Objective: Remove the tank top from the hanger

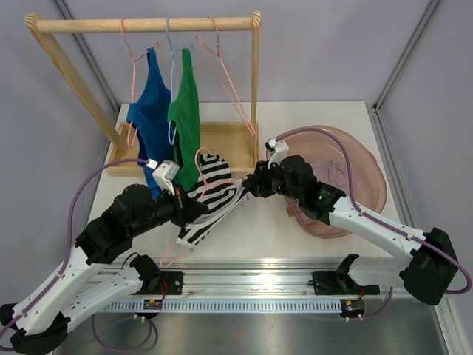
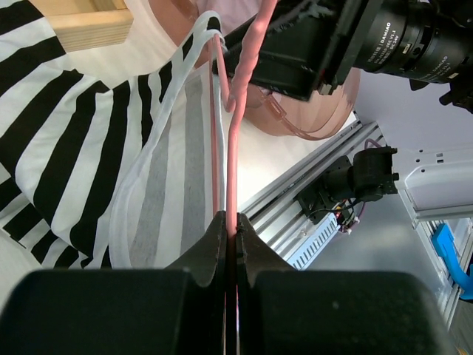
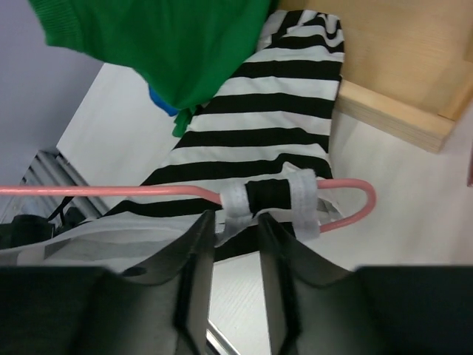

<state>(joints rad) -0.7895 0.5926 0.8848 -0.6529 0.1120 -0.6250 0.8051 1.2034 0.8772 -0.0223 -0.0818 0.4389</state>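
Not done: tank top (image 1: 214,177) strap (image 3: 270,196) still wraps hanger (image 2: 231,148) end; left gripper (image 2: 230,222) clamps hanger wire; right gripper (image 3: 230,229) narrow at strap, grip unclear

Both arms reach forward, converging — left gripper (image 2: 230,220) clamped tight, right gripper (image 3: 235,219) jaws narrowly apart

Rack (image 1: 148,24) holds blue top (image 1: 150,111), green top (image 1: 189,111); likely basin (image 1: 363,161).
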